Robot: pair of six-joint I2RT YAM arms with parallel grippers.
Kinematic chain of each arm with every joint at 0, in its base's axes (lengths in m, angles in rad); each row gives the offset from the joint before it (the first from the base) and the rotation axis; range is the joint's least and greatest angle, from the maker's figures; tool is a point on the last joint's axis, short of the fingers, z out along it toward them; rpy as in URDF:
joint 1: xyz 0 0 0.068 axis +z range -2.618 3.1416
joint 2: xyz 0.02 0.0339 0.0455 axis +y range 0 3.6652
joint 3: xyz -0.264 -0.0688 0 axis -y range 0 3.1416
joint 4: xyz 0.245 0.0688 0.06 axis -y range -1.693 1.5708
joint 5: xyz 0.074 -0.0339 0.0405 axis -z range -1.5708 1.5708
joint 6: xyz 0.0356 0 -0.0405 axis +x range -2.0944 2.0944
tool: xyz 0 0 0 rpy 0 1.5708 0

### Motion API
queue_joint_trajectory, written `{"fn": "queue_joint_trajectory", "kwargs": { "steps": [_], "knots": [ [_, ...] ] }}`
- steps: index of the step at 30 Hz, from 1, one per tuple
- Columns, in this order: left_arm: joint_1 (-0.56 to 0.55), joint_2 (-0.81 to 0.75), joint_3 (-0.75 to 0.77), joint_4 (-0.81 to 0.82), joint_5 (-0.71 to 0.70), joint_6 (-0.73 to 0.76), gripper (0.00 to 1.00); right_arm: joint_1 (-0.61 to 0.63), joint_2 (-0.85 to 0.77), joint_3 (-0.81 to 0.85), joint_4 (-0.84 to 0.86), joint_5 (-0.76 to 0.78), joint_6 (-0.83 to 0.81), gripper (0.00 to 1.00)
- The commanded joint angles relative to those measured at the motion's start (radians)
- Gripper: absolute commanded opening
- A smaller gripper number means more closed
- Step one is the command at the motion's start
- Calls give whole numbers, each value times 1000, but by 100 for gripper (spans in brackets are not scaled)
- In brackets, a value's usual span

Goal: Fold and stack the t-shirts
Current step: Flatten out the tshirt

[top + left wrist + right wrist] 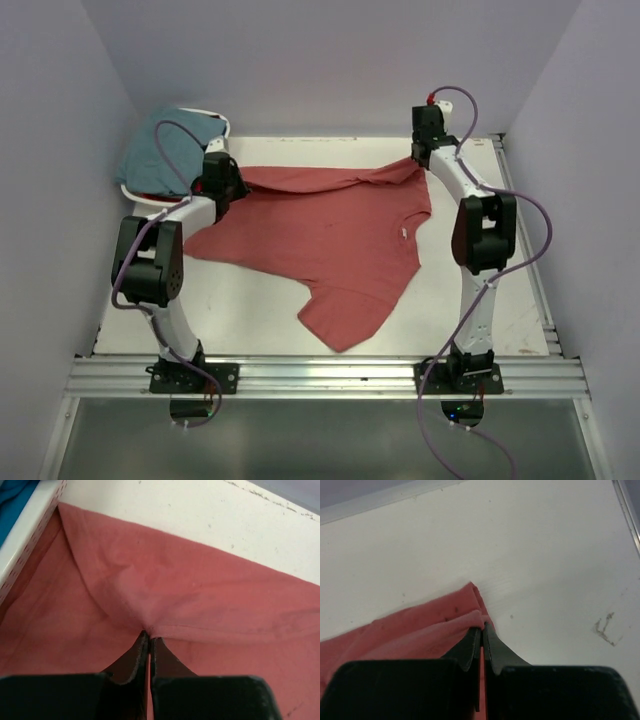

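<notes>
The brick-red t-shirt (330,235) lies spread on the white table, its far edge lifted and folded over. My left gripper (226,190) is shut on that edge at the far left; the left wrist view shows cloth (200,595) pinched at the fingertips (148,639). My right gripper (421,160) is shut on the shirt's far right corner (455,615), with cloth bunched at its tips (482,628). A teal t-shirt (168,150) lies heaped in the basket at the far left, with a bit of blue cloth (15,500) beside the basket wall.
The white oval basket (222,122) stands at the far left corner; its dotted wall (30,535) is right beside the left gripper. Lilac walls close in the table. A metal rail (520,240) runs along the right edge and an aluminium frame (330,377) along the front.
</notes>
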Motion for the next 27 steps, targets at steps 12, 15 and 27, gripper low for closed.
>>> {"fn": "queue_joint_trajectory", "kwargs": {
  "steps": [12, 15, 27],
  "knots": [
    [29, 276, 355, 167, -28, 86, 0, -7, 185, 231, 194, 49, 79, 0],
    [29, 291, 390, 220, -63, 121, 9, -10, 122, 107, 404, 73, 108, 0],
    [13, 123, 223, 197, -137, 88, 100, -10, -236, -416, 545, -174, 128, 99]
  ]
}}
